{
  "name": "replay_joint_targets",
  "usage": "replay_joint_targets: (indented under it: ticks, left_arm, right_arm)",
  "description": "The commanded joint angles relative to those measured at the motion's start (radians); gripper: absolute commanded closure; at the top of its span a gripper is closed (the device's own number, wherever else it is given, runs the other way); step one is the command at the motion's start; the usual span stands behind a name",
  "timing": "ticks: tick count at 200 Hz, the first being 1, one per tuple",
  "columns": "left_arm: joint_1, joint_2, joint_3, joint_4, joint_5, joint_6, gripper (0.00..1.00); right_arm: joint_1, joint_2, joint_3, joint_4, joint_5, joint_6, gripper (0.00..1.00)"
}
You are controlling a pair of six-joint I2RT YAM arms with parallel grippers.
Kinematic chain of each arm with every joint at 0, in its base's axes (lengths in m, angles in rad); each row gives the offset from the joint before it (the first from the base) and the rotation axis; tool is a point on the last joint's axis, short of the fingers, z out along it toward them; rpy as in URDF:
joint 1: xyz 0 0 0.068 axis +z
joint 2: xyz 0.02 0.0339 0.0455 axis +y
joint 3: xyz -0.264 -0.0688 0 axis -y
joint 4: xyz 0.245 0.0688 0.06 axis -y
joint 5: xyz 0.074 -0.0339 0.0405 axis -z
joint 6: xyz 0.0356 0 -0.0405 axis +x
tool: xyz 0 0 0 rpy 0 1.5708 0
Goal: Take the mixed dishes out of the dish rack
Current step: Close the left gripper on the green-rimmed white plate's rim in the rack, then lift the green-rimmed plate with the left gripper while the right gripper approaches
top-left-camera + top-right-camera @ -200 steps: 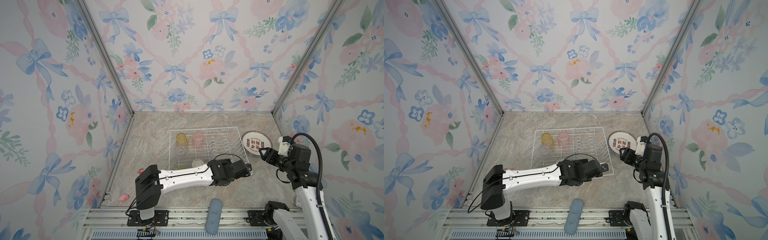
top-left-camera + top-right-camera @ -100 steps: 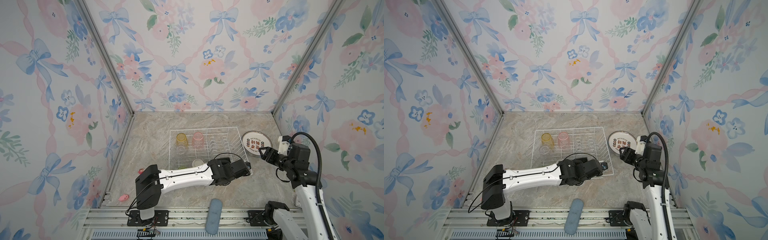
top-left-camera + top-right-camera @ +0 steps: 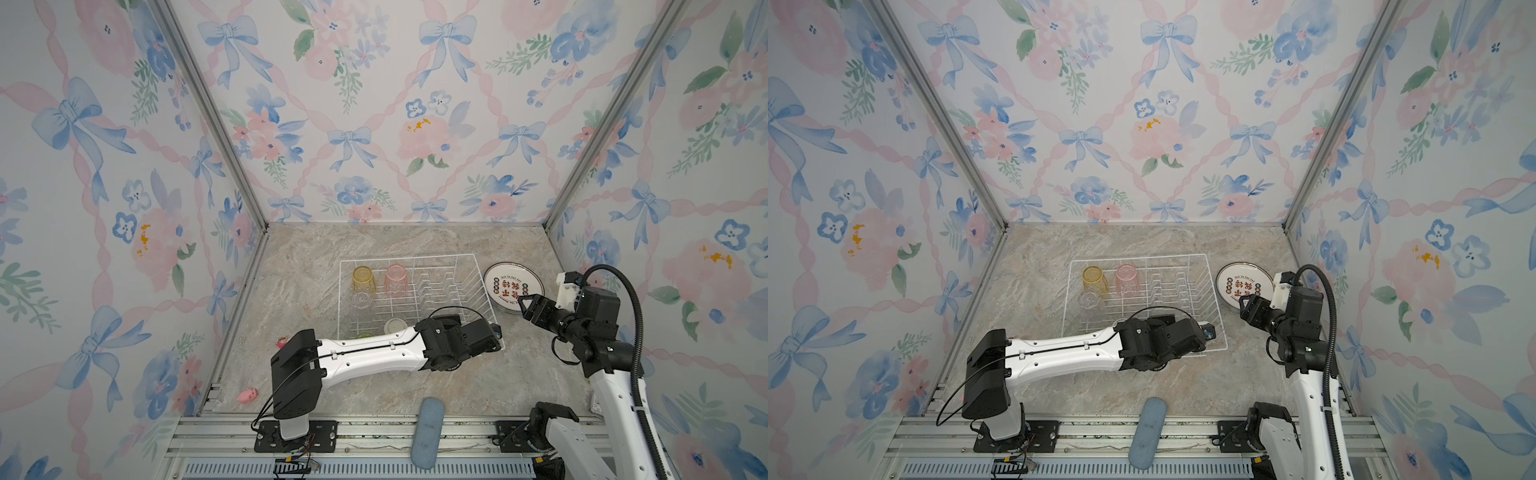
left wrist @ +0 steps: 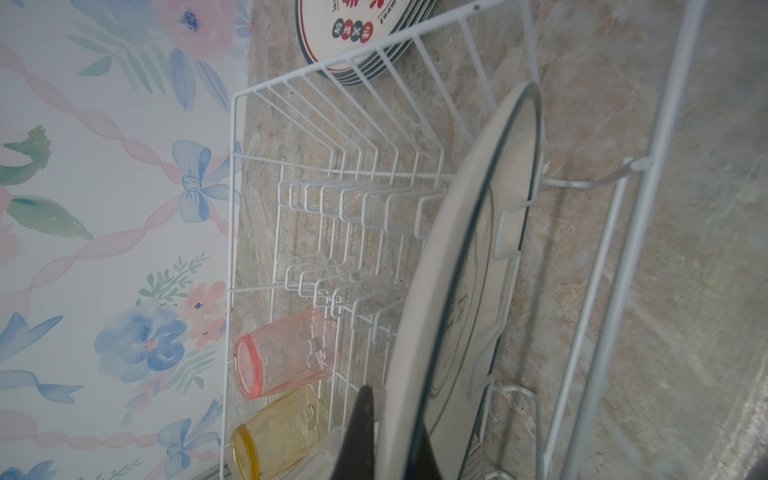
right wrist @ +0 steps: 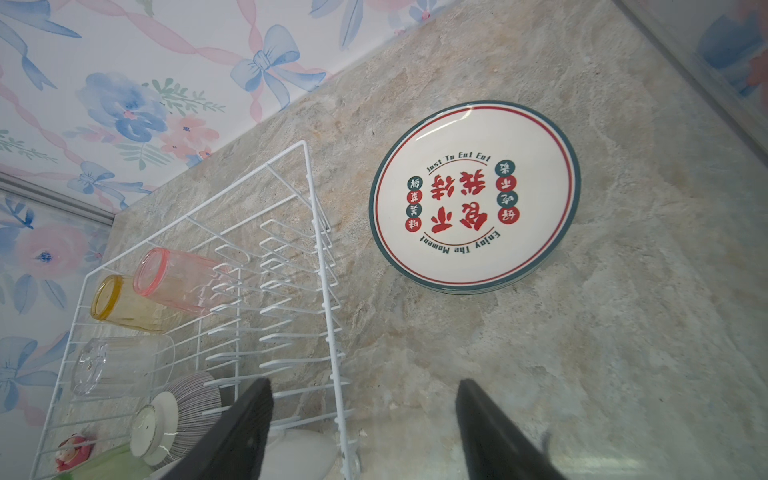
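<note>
The left end effector (image 4: 392, 419) was clamped on the rim of a plate (image 4: 457, 249) standing on edge at the near right end of the dish rack (image 3: 469, 286), the right end effector (image 5: 363, 388) hung wide open near the stack of plates (image 5: 473, 195) on the bench (image 3: 332, 241), and the yellow tumbler (image 3: 363, 278) and pink tumbler (image 3: 395, 276) stood at the rack's far left.

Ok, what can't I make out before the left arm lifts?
- Left gripper: both top views, under its own wrist; left wrist view's edge cuts its fingers.
- Upright plate: left wrist view, edge-on, print unreadable; top views, under the left arm.
- Green tumbler: right wrist view, cut by the frame edge; top views, mostly under the arm.
- Striped bowl: right wrist view, partly behind a finger of the right gripper.
</note>
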Motion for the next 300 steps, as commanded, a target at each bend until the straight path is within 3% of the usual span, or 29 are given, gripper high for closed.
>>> replay_joint_targets:
  ticks: [1,52,235,300]
  left_arm:
    - [0.013,-0.013,0.014,0.004,-0.034,-0.023,1.00]
    - [0.040,-0.039,0.018,0.004,0.017,-0.061,1.00]
    - [0.054,-0.197,0.050,0.008,0.002,-0.089,1.00]
    - [0.055,-0.151,0.012,0.027,0.047,-0.079,1.00]
  right_arm:
    - [0.009,-0.017,-0.013,0.003,0.017,-0.004,0.27]
    - [0.009,-0.020,-0.015,0.003,0.025,-0.001,0.27]
    - [0.021,-0.034,-0.010,0.008,0.023,0.026,0.28]
    - [0.030,-0.040,-0.024,0.005,0.029,0.022,0.27]
